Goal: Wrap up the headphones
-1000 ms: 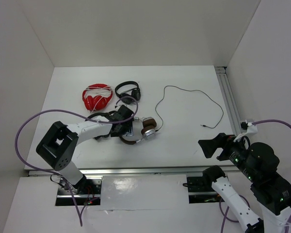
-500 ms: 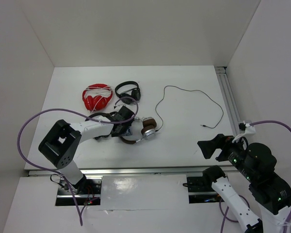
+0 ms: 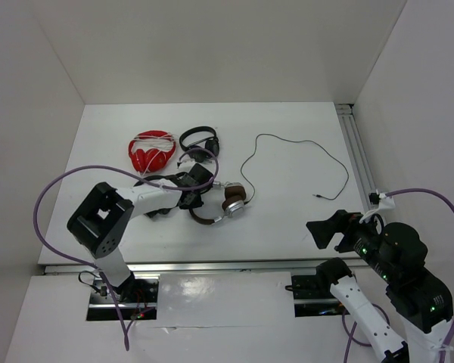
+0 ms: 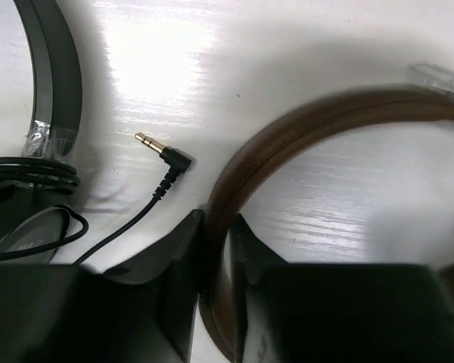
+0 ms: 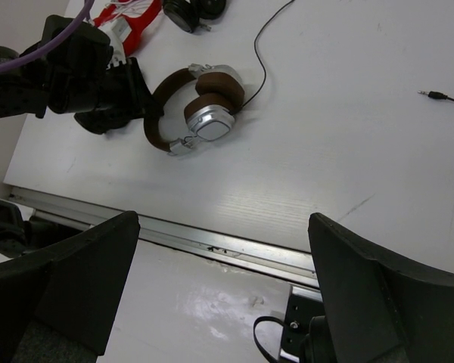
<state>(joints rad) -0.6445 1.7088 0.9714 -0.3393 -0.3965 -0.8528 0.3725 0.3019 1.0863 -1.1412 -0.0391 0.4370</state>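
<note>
We find the left gripper (image 4: 218, 253) clamped on the brown headband (image 4: 287, 125) of the headphones (image 3: 225, 203). These lie near the middle of the white table (image 3: 287, 219), with their cups just right of the fingers. Their thin cable (image 3: 259, 137) loops off to the right, and its plug (image 3: 318, 197) lies loose. The right gripper (image 5: 223, 227) hovers over the table's right front edge, jaws spread wide, holding nothing.

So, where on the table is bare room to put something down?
Bare: the near strip between the brown headphones and the rail, on the near side of the cable. Crowded: around the red pair, black pair and left pincer.
</note>
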